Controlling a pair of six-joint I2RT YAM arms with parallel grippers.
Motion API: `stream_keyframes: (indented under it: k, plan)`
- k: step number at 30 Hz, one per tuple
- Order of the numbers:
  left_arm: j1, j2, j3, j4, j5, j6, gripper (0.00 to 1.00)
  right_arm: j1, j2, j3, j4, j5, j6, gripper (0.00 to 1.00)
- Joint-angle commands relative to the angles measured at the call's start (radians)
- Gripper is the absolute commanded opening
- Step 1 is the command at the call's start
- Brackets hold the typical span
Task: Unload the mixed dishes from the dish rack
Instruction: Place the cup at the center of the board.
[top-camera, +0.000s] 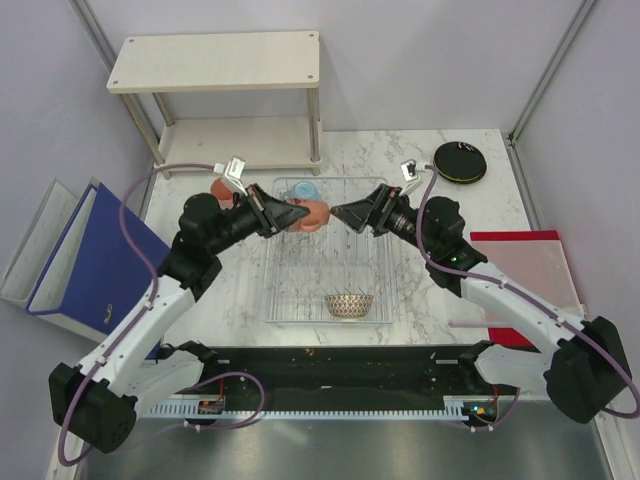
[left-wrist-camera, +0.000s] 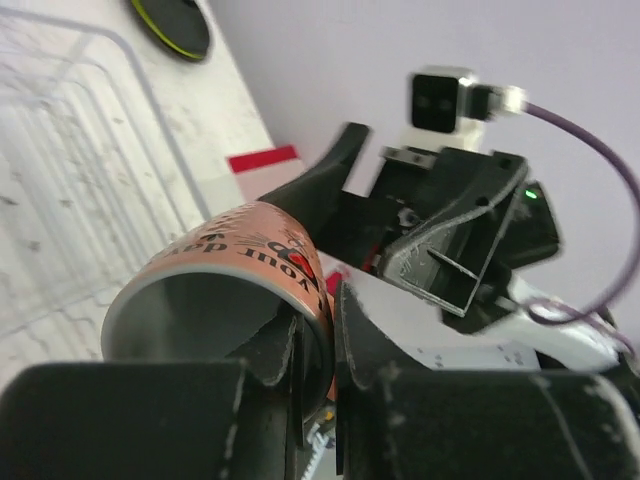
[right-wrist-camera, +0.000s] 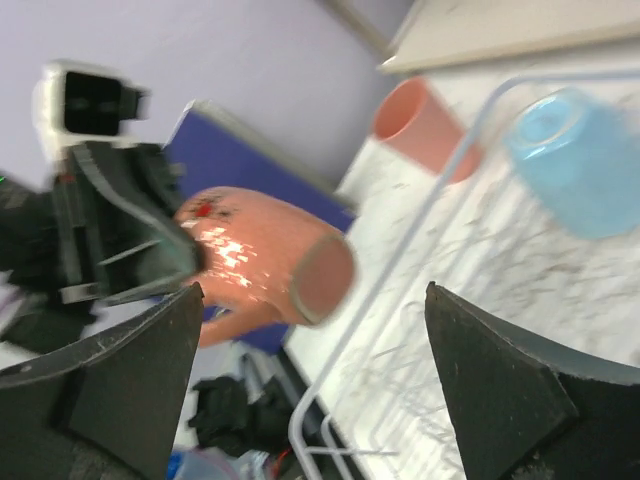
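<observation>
My left gripper (top-camera: 285, 214) is shut on the rim of a salmon pink mug (top-camera: 310, 213) with dark lettering and holds it sideways above the far part of the wire dish rack (top-camera: 280, 290). In the left wrist view (left-wrist-camera: 335, 300) one finger is inside the mug (left-wrist-camera: 230, 270) and one outside. My right gripper (top-camera: 340, 213) is open, facing the mug's base (right-wrist-camera: 270, 260) from the right, close to it. A light blue cup (top-camera: 297, 188) lies at the rack's far end. A beige net-patterned bowl (top-camera: 348, 304) sits at the rack's near end.
A second salmon cup (top-camera: 222, 190) stands on the table left of the rack. A black plate with a lime-green rim (top-camera: 460, 162) sits far right. A wooden shelf (top-camera: 230, 100) stands at the back, a blue binder (top-camera: 95, 260) left, a red folder (top-camera: 525, 270) right.
</observation>
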Motion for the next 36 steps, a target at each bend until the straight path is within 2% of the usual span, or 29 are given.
stream_keyframes:
  k: [1, 2, 4, 6, 7, 12, 17, 20, 25, 30, 36]
  plan:
    - [0.01, -0.03, 0.304, -0.425, -0.231, 0.269, 0.02, -0.001, -0.088, 0.174, -0.589, 0.386, -0.304, 0.98]
    - [0.01, -0.006, 0.345, -0.487, -0.285, 0.303, 0.02, 0.001, -0.102, 0.184, -0.632, 0.432, -0.337, 0.98]
    - [0.011, 0.037, 0.478, -0.708, -0.484, 0.386, 0.02, -0.001, -0.119, 0.179, -0.707, 0.524, -0.353, 0.98]
    - [0.016, 0.117, 0.598, -0.844, -0.678, 0.439, 0.02, -0.001, -0.152, 0.155, -0.721, 0.554, -0.359, 0.98]
    - [0.02, 0.14, 0.626, -0.931, -0.722, 0.453, 0.02, -0.001, -0.165, 0.124, -0.724, 0.564, -0.358, 0.98]
    - [0.109, 0.247, 0.697, -1.043, -0.886, 0.518, 0.02, -0.001, -0.211, 0.078, -0.756, 0.607, -0.387, 0.98]
    - [0.246, 0.33, 0.72, -1.075, -0.885, 0.538, 0.02, -0.001, -0.223, 0.073, -0.793, 0.598, -0.414, 0.98]
    - [0.283, 0.375, 0.733, -1.08, -0.877, 0.544, 0.02, -0.001, -0.24, 0.06, -0.796, 0.591, -0.417, 0.98]
    - [0.318, 0.465, 0.727, -1.086, -0.856, 0.543, 0.02, -0.001, -0.257, 0.035, -0.796, 0.58, -0.419, 0.98]
    - [0.352, 0.565, 0.669, -1.02, -0.785, 0.501, 0.02, -0.001, -0.255, 0.032, -0.793, 0.548, -0.428, 0.98]
    - [0.384, 0.709, 0.698, -1.009, -0.744, 0.483, 0.02, -0.001, -0.252, 0.026, -0.791, 0.54, -0.439, 0.98]
